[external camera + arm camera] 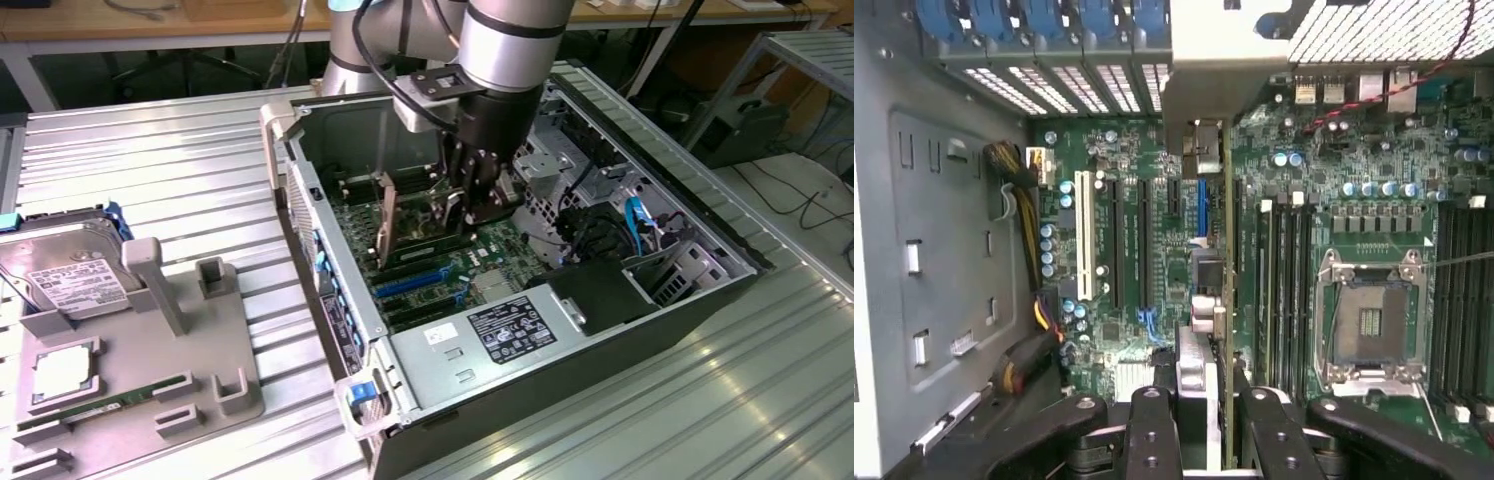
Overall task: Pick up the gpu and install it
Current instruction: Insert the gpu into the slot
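The gpu stands on edge inside the open computer case, tan-brown face toward the exterior view's left, low over the green motherboard. My gripper reaches down into the case and is shut on the card's end. In the wrist view the gpu shows edge-on as a thin line running along the expansion slots, its silver bracket at the case's rear wall. My gripper has a black finger on either side of the card's near end.
A power supply fills the case's near end, with a blue cable and a drive bay beside it. The CPU socket and RAM slots lie beside the card. A grey fixture holds a hard drive and a RAM stick.
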`<act>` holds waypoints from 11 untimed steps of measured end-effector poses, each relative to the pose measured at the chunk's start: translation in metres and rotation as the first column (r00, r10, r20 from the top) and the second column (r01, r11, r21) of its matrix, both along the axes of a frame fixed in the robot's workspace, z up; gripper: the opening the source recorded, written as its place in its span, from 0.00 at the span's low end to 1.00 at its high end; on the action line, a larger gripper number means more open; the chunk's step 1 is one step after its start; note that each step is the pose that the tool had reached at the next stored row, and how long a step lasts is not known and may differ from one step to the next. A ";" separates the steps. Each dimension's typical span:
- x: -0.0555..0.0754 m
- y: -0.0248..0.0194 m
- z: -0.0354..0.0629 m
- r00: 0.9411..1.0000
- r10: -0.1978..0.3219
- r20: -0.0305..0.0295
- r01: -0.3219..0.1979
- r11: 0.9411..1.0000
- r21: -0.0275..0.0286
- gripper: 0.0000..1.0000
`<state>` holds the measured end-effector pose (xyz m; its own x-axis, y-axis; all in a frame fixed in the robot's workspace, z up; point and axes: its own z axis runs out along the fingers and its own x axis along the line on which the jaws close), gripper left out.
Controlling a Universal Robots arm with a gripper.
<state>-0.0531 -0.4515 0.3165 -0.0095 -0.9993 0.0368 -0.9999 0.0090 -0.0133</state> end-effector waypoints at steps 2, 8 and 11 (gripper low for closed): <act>0.000 0.0006 -0.0053 1.000 0.000 0.000 0.000 1.000 0.000 0.29; -0.002 0.0021 -0.0149 1.000 -0.008 -0.003 0.008 1.000 -0.001 0.29; -0.004 0.0022 -0.0188 1.000 -0.011 -0.011 0.011 1.000 -0.002 0.29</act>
